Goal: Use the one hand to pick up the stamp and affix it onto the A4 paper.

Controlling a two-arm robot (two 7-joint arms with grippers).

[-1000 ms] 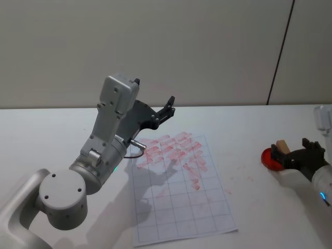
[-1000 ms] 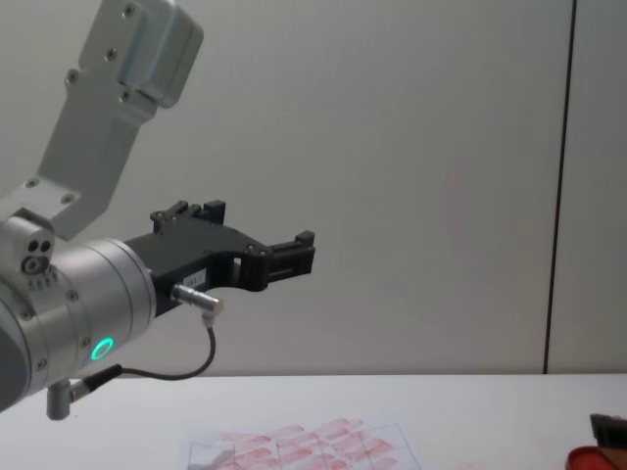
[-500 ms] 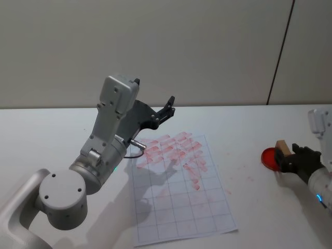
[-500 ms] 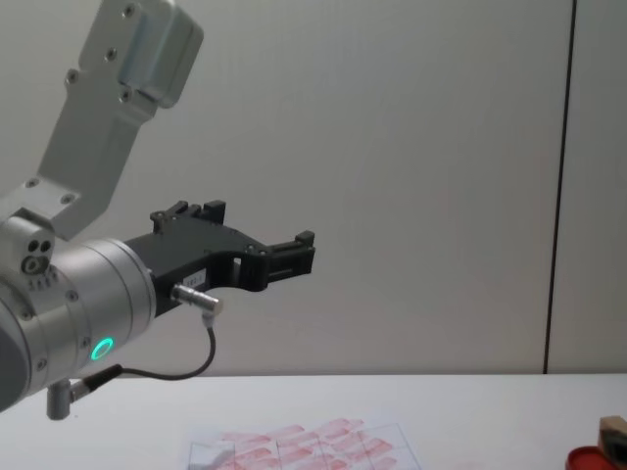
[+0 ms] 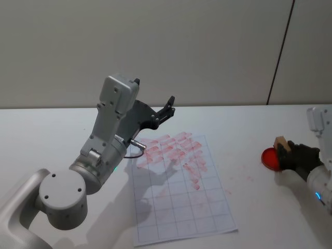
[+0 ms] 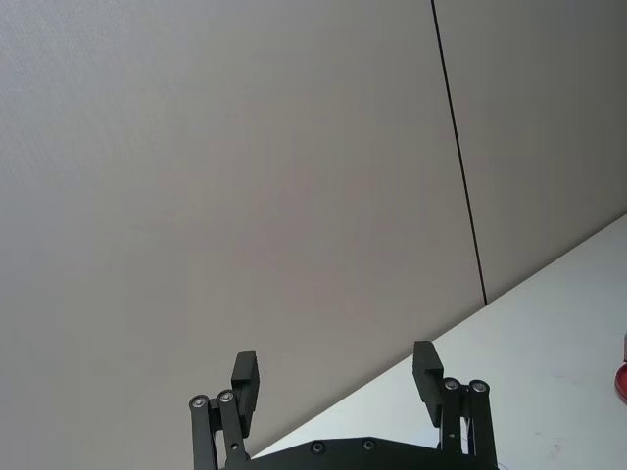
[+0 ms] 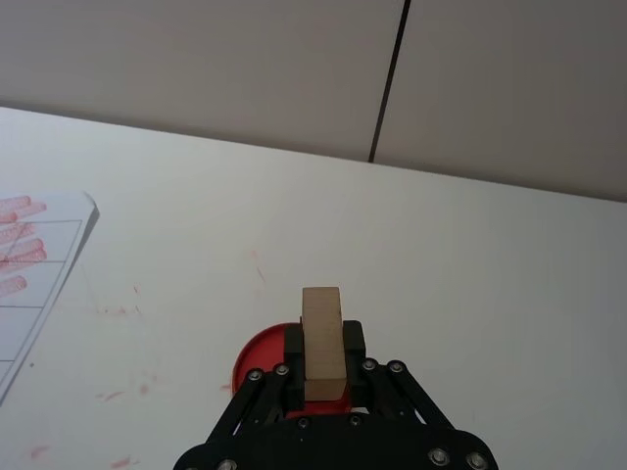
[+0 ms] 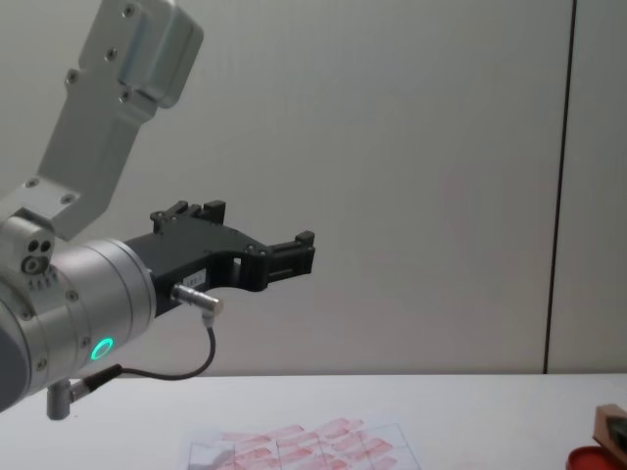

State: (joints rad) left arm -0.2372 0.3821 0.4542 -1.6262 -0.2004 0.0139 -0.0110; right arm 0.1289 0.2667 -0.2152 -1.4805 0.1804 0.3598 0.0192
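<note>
The stamp, a light tan wooden block, stands upright between the black fingers of my right gripper, which is shut on it. It sits just over the round red ink pad at the table's right side. In the head view the stamp pokes out of the right gripper above the ink pad. The A4 paper lies at the table's middle, with red imprints on its far half. My left gripper hangs open in the air above the paper's far left corner.
The white table spreads around the paper, with faint red smudges between the sheet and the ink pad. A grey wall with a dark vertical seam stands behind. The left arm's body stands over the paper's left edge.
My right gripper has closed on the stamp. The left arm has not moved.
</note>
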